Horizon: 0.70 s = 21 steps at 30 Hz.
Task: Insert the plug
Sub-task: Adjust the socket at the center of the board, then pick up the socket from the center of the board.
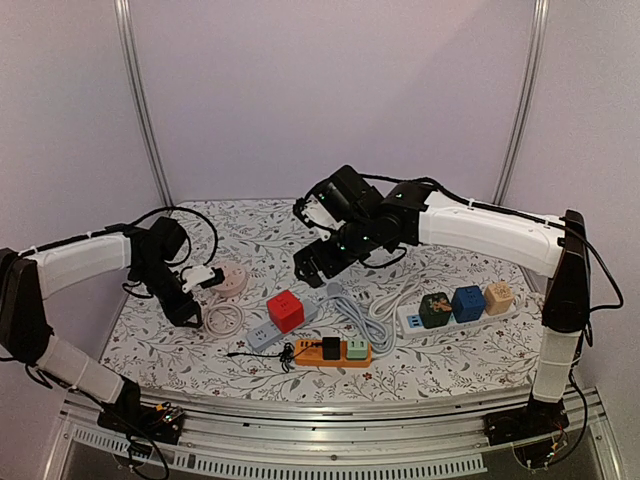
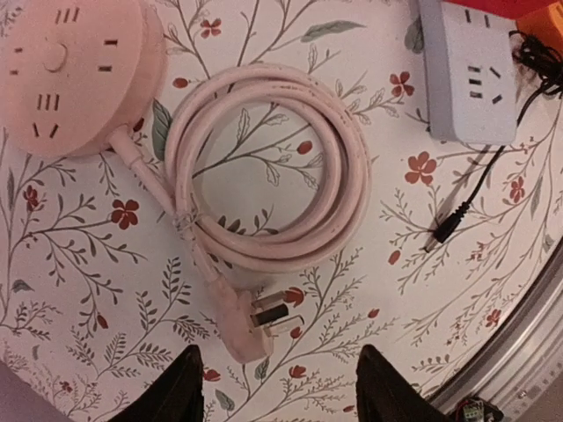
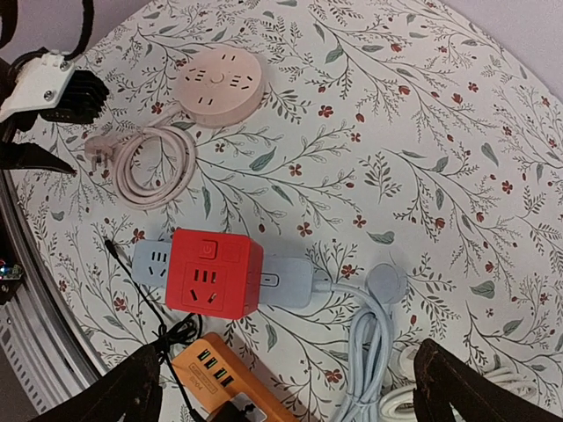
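- Worktop (image 1: 250,225) first: power strips crowd its middle and near edge, but your business is on the left side, nearer the near edge than the far one.
- Right arm (image 1: 480,228) hangs high over the middle, jaws spread wide and empty, looking down on the red cube adapter (image 3: 214,272) seated on the grey strip (image 3: 286,287). You can judge it idle for this step.
- Left arm (image 1: 90,255) leans over the left side with its jaws about half open and nothing in them. The step in hand looks like the approach to pick up the plug, with no grasp made yet.
- Round pink socket hub (image 2: 70,75) sits toward the far side of that spot, and its cord coil (image 2: 264,167) lies flat just beside it.
- Pink plug (image 2: 259,318) lies flat at the coil's near end, in the gap between the two fingers (image 2: 167,396), touching neither and nearer one than the other. Its pins point sideways.
- Next move, as you should judge it: centre over the plug's body, come down, and close on the body rather than the pins. The tied coil may drag as you lift.
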Tool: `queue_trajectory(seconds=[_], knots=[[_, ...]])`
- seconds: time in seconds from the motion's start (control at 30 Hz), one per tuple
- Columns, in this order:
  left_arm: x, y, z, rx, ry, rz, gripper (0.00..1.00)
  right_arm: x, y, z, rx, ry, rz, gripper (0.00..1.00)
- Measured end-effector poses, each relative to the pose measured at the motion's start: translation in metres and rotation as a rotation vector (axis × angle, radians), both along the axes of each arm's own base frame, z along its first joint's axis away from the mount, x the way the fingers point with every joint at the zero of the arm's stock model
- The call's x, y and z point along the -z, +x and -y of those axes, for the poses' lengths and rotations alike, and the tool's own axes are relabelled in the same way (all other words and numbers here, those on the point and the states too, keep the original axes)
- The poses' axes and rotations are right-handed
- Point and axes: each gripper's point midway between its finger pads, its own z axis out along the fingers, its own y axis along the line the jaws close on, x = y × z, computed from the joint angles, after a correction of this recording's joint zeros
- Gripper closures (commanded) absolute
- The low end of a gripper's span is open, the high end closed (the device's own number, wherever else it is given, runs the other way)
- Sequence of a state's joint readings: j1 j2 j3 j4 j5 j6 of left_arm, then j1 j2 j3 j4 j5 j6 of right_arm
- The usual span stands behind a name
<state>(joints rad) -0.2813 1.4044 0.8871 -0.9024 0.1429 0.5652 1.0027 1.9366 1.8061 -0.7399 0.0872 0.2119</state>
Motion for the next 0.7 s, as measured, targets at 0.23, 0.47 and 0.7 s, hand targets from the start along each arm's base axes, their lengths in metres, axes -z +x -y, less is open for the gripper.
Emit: queue_trajectory(seconds=[0.23, 0.47, 0.7], knots=[[-0.021, 0.038, 0.014, -0.02, -0.04, 0.063, 0.65, 0.004, -0.003, 0.0, 0.004, 0.005, -0.023, 0.01], [0.023, 0.036, 0.001, -0.061, 0.063, -0.06, 0.62, 0.017, -0.006, 0.005, 0.011, -0.021, -0.042, 0.01], [0.035, 0.031, -0.009, -0.09, 0.111, -0.068, 0.66, 0.018, -0.006, 0.005, 0.012, -0.02, -0.046, 0.01]])
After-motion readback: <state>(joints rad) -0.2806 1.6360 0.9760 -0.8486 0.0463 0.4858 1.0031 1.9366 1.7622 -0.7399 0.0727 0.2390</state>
